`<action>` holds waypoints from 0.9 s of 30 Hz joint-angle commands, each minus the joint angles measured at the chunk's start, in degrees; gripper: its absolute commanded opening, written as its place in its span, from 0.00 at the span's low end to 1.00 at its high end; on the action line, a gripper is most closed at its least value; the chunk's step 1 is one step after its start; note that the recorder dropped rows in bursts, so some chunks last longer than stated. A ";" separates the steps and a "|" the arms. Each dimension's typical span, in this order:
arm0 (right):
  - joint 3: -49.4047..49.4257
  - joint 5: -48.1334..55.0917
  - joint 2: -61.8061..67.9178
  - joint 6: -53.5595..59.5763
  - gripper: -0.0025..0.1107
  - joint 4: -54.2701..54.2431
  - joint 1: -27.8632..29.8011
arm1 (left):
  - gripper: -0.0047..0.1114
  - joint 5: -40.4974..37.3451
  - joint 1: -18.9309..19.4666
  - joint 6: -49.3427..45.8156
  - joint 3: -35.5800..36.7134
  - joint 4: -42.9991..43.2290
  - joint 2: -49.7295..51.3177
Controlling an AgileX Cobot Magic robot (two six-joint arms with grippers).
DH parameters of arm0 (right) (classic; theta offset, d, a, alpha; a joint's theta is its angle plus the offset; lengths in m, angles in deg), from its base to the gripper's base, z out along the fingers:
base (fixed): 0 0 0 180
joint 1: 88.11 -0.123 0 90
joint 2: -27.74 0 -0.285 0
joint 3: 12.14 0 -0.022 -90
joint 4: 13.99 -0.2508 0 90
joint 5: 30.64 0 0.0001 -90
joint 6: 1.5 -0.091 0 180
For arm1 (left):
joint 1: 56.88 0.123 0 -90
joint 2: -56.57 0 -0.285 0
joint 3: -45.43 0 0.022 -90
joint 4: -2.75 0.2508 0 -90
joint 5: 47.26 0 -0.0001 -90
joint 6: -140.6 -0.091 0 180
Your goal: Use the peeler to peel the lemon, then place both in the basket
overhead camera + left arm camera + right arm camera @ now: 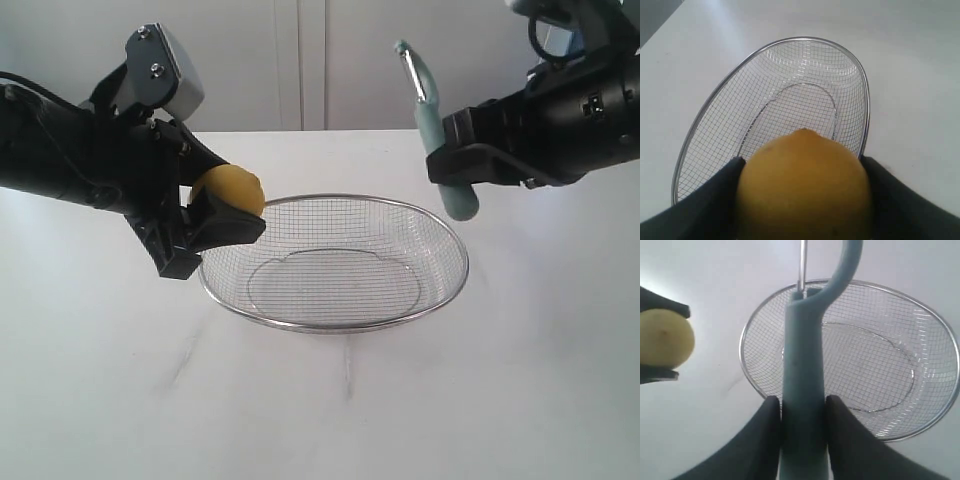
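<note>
My left gripper [215,205] is shut on the yellow lemon [232,188], held in the air just over the left rim of the wire mesh basket [335,325]. In the left wrist view the lemon [804,187] fills the space between both black fingers, with the basket [700,132] below. My right gripper [450,160] is shut on the peeler [422,95], gripping its pale teal handle, which stands nearly upright above the basket's right side, blade end up. The right wrist view shows the handle [804,390] pinched between the fingers, with the basket [752,320] and the lemon [665,337] beyond.
The basket stands on a white table [320,410] and nothing lies in it. A pale wall [300,60] runs behind the table's far edge.
</note>
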 commanded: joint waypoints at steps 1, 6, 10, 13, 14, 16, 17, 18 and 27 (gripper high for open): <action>-0.08 0.72 3.28 -0.14 0.02 1.07 1.25 | 0.04 -0.88 -0.34 0.29 -0.05 -1.37 -0.21; -0.08 1.54 10.75 -0.14 0.02 -0.30 1.25 | 0.04 -0.88 -0.34 0.29 -0.05 -1.37 -0.21; -0.08 1.54 15.72 0.34 0.02 -3.30 0.73 | 0.04 -0.88 -0.34 0.29 -0.05 -1.37 -0.21; -0.08 2.90 19.09 3.80 0.02 -7.37 -1.54 | 0.04 -0.88 -0.34 0.29 -0.05 -1.37 -0.21; -0.08 3.78 19.98 6.15 0.02 -10.00 -2.98 | 0.04 -0.88 -0.34 0.29 -0.05 -1.37 -0.21; -0.08 5.12 20.79 8.98 0.02 -13.38 -5.56 | 0.04 -0.88 -0.34 0.29 -0.05 -1.37 -0.21; -0.08 5.09 20.93 9.09 0.02 -13.57 -6.50 | 0.04 -0.88 -0.34 0.29 -0.05 -1.37 -0.21; -0.08 5.09 21.04 9.09 0.02 -13.57 -8.28 | 0.04 -0.88 -0.34 0.29 -0.05 -1.37 -0.21; -0.08 6.69 21.04 11.01 0.02 -18.06 -14.04 | 0.04 -0.88 -0.34 0.29 -0.05 -1.37 -0.21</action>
